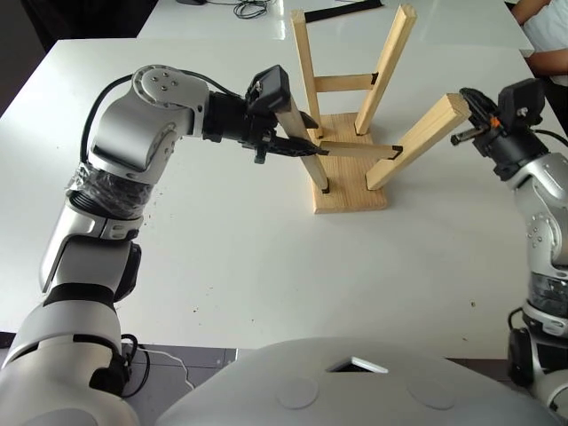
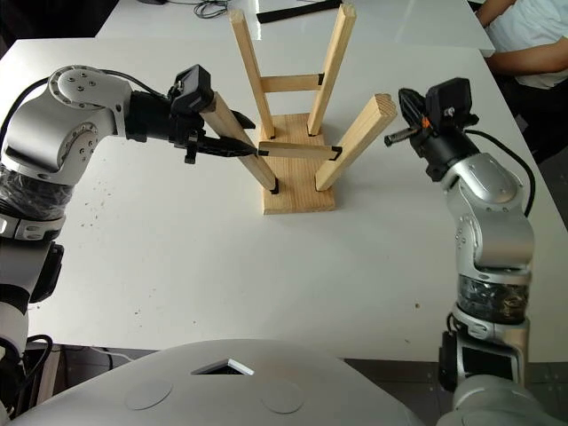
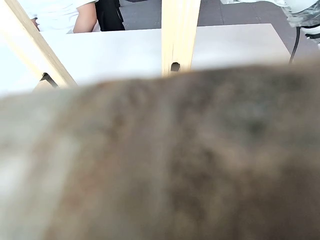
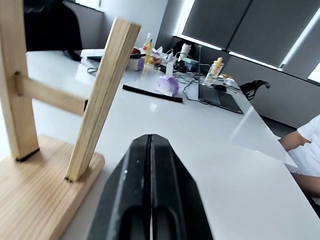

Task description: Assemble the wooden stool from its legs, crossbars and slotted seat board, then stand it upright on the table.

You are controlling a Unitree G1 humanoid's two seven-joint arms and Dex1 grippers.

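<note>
**Stool upside down, left gripper on a leg**

The stool [image 1: 351,133] sits inverted on the white table [image 1: 222,248], midway between the side edges and nearer the far edge. Its seat board [image 1: 351,197] lies flat and all four legs point up. Crossbars [image 1: 359,149] join the legs. The left gripper [image 1: 297,144] is clamped around the near-left leg [image 1: 316,173], with dark fingers on either side of the wood about halfway up. The right gripper [image 4: 150,145] hangs just beside the top of the near-right leg [image 1: 422,138], toward the table's right edge. Its fingers are pressed together with nothing between them.
</note>
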